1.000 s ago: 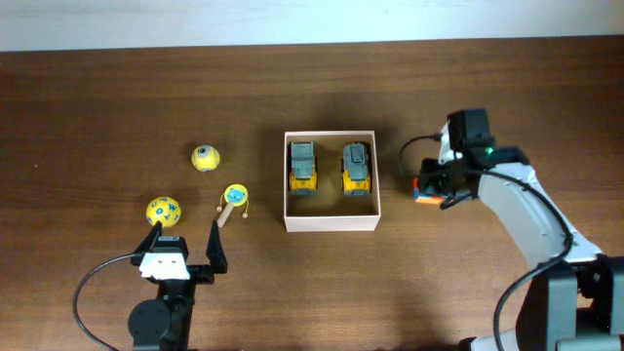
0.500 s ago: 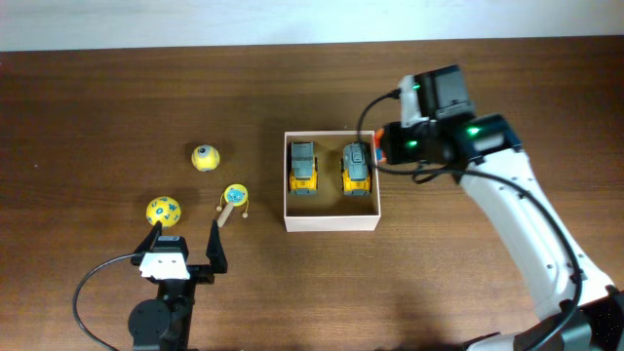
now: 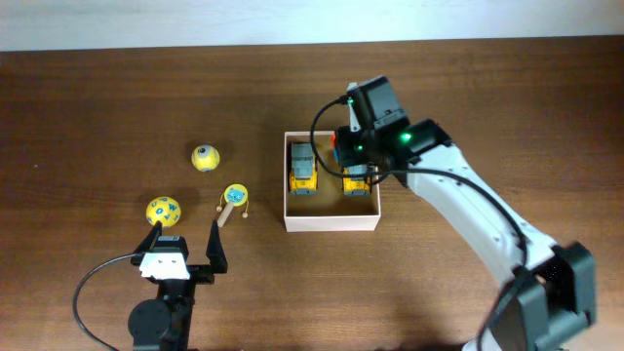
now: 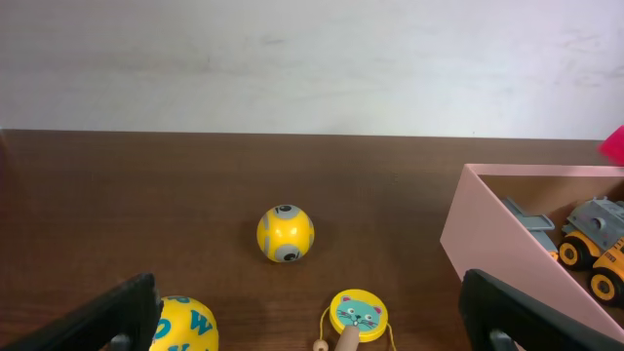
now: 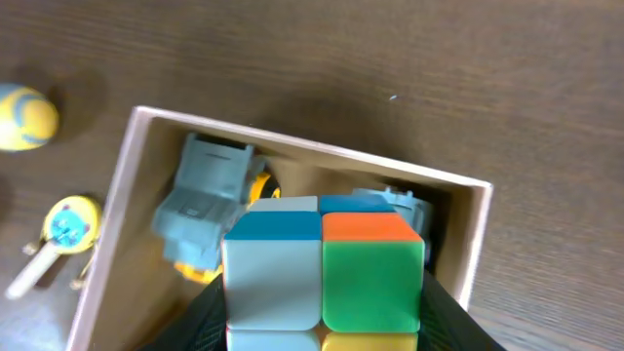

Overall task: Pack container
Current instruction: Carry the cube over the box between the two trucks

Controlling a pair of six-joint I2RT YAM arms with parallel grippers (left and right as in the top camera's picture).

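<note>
My right claw (image 3: 346, 148) is clamped on the colour cube (image 5: 322, 268), hovering over the box (image 3: 331, 222) at mid-table. Risk: if I let go here, the cube lands on the trucks (image 3: 303, 168) and tumbles out.

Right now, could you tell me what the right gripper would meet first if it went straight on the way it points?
The right gripper points down into the container, shut on a coloured cube. The cube would probably land first on the toy trucks, since it overlaps both, though depth is unclear.
</note>
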